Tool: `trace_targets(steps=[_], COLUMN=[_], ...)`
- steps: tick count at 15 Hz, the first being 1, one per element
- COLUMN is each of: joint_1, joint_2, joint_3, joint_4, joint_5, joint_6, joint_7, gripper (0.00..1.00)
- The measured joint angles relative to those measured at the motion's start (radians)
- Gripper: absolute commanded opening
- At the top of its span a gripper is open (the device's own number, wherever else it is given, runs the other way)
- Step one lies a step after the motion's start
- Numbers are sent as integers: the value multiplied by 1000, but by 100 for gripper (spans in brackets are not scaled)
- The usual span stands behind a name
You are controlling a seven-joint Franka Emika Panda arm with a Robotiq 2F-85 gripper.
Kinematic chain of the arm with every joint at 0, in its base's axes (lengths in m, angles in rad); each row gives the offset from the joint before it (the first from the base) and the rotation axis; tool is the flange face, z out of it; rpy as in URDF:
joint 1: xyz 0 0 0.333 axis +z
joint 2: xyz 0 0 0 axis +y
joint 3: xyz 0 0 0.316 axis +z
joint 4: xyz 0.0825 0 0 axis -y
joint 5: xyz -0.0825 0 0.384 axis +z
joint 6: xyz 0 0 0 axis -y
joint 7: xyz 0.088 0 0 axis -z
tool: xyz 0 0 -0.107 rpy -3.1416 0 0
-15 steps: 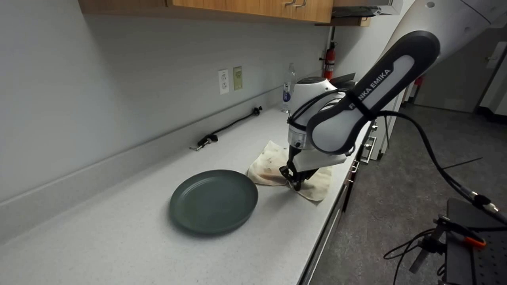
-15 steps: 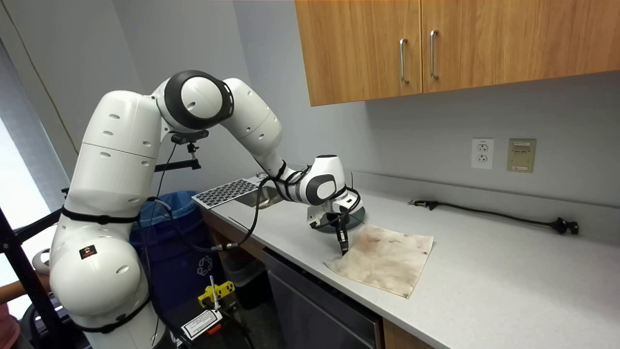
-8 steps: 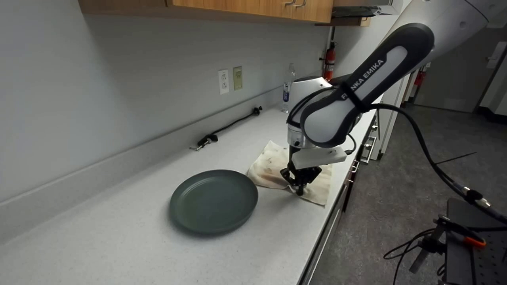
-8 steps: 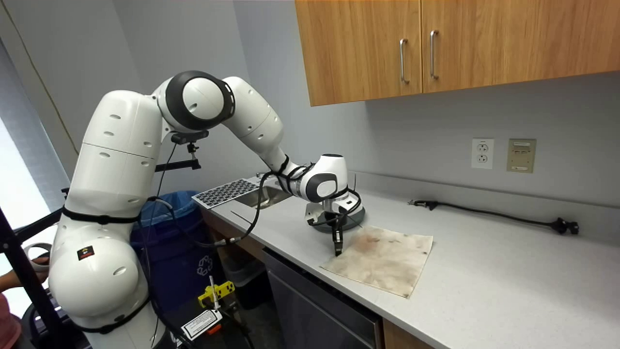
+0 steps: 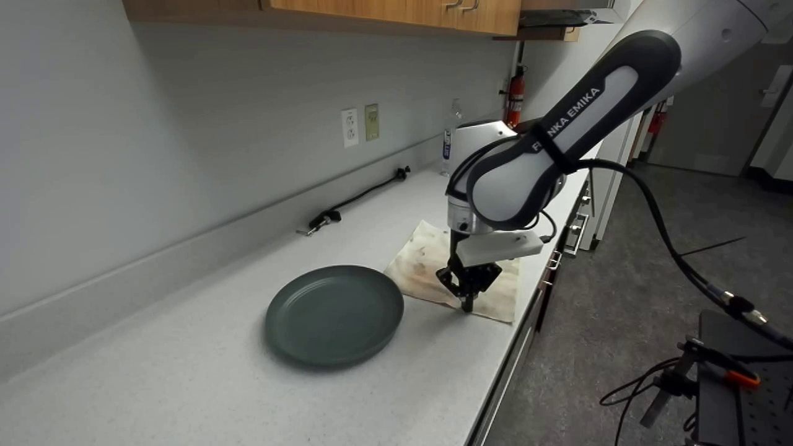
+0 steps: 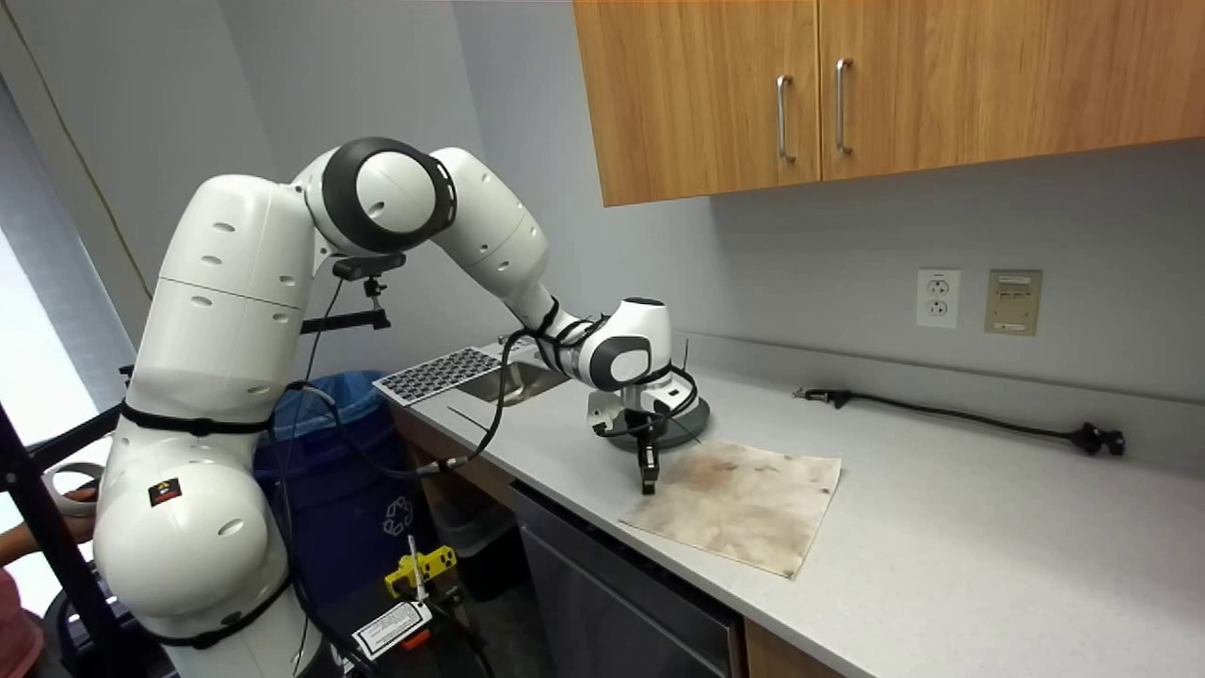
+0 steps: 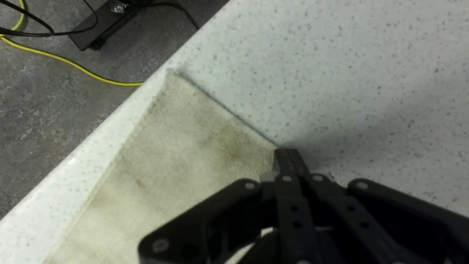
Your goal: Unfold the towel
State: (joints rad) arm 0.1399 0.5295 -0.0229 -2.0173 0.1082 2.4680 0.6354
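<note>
On the worktop (image 6: 988,565) the unfolding is looking nearly finished: the spreading appears to be mostly done, and only settling one edge may be waiting. The arm (image 6: 377,193) is arching over from a high bend, its wrist (image 6: 631,363) hanging low near the worktop's front edge. The towel (image 6: 744,504) is lying spread as a four-sided sheet, one corner sitting just inside the front edge and one side slanting gently away from it; faint creases are showing, but no large fold. The plate (image 5: 333,316) is resting just beside the towel, between the worktop's front and back edges. The fingers (image 7: 287,189) are pointing down, pressed together with no gap showing, right at the towel's edge; the views are not revealing whether they are pinching any of it. Beside them, toward the back edge, a slight lip of the towel is perhaps lifting.
</note>
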Motion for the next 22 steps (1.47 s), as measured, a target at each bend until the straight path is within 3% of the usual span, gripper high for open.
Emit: trace_targets(steps=[9, 16, 22], joint_1=[2, -11, -40], joint_2=[-50, -260, -423], joint_3=[-10, -40, -37], joint_4=[-9, -97, -186], joint_5=[-28, -117, -120], joint_6=[1, 11, 132], joint_7=[-24, -156, -238], gripper=[0, 0, 0])
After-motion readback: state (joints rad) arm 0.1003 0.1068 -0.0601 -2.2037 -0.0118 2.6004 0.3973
